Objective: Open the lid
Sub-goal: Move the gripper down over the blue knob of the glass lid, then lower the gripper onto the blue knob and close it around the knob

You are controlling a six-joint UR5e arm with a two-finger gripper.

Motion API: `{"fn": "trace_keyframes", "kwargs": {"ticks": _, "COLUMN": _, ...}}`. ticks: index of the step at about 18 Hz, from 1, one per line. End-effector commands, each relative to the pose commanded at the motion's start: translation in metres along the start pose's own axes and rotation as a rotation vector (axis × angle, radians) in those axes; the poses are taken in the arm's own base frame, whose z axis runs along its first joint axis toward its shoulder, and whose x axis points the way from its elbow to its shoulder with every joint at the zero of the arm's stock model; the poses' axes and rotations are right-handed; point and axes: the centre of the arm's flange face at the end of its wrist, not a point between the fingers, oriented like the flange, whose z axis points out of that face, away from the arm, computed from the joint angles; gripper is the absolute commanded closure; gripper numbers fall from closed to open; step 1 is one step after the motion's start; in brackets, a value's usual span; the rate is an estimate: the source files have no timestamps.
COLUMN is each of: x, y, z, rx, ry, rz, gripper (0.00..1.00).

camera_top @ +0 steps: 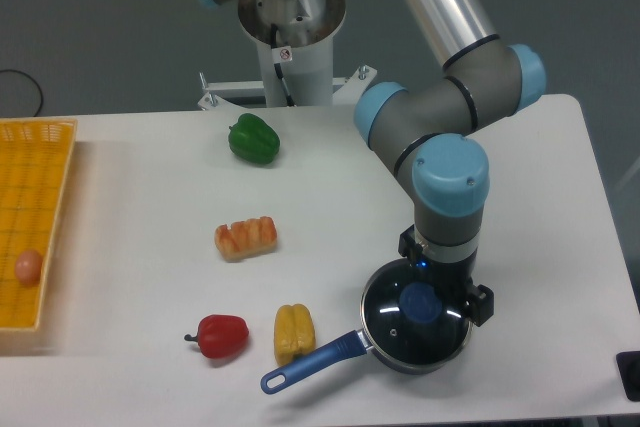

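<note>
Hand (pixel 437 290) over clear lid (pixel 417 316), blue knob.

Lid (pixel 412 319): round clear glass, metal rim, blue centre knob, seated flat on saucepan (pixel 395 359).

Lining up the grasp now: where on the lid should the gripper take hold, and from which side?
Grip the blue knob at the centre of the lid, coming straight down from above. The lid lies flat on the saucepan, its rim flush, so the raised knob is the only graspable part.
</note>
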Motion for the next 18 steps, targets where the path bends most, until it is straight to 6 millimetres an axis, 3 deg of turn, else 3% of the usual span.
{"fn": "trace_keyframes", "kwargs": {"ticks": 11, "x": 0.006, "y": -0.008, "z": 0.006, "rx": -0.001, "ry": 0.012, "rz": 0.011, "gripper": 0.0}}
{"fn": "trace_keyframes", "kwargs": {"ticks": 18, "x": 0.006, "y": -0.009, "z": 0.02, "rx": -0.004, "ry": 0.028, "rz": 0.007, "gripper": 0.0}}
